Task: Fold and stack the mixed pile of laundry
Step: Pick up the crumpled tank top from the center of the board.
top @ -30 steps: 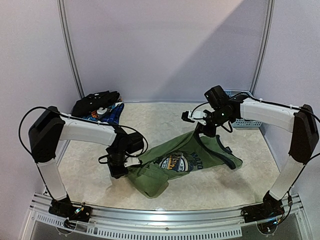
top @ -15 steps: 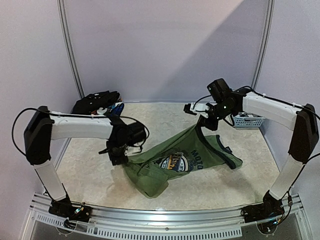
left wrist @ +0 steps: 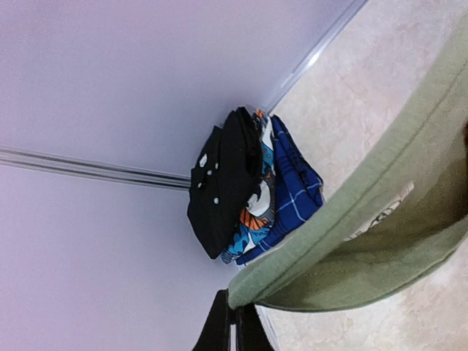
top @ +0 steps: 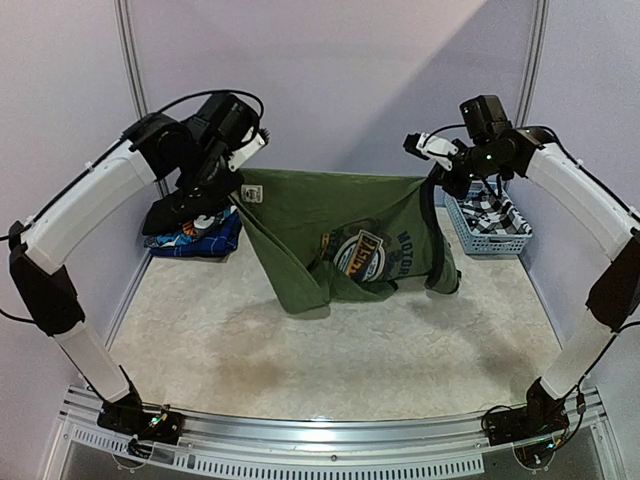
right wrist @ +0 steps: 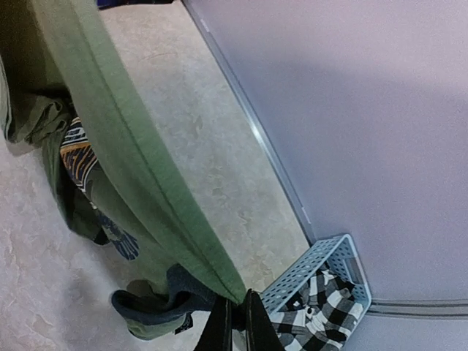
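- The olive-green cotton T-shirt with the round blue-yellow logo, which a second earlier lay crumpled on the pale marbled bench, now hung stretched between both raised arms near the back wall.
- The left jaws, a second earlier not yet closed, were pinched tight on one corner of its hem.
- The right jaws stayed clamped on the opposite corner.
- The folded stack of black, orange-blue print and blue garments lay unmoved in the far-left corner.
- The black-white check piece sat in the light-blue plastic lattice basket.
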Motion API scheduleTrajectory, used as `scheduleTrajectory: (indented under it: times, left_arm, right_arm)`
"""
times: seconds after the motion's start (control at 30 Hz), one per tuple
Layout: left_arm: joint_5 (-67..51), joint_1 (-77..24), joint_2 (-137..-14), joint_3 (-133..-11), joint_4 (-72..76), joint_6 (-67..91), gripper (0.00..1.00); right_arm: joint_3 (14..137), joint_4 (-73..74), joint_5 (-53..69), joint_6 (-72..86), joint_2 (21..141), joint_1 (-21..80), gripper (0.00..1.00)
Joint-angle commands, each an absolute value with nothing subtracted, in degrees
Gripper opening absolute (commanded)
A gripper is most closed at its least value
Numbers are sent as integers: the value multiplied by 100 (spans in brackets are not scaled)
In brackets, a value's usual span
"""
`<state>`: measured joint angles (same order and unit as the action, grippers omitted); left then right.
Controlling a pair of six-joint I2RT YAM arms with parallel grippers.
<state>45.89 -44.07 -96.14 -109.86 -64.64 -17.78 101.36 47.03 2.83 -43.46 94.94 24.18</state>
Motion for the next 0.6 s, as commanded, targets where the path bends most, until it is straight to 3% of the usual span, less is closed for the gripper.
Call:
scheduleTrajectory:
  times: [0.0,0.23,0.57]
  left_arm:
    - [4801,-4446,-9379,-11579,-6701,-2025,0]
    - [4556,-4812,-8975,-12099,-6085,-2593,0]
    - [5370,-5847,-8649,-12504,-5357,-3618,0]
  right_arm:
    - [10640,4886,-174,-4359,9133,2294,0]
    - [11326,4963,-228,-4310,8937,2294,0]
    - [11904,5542,368,-4752,8418,2294,0]
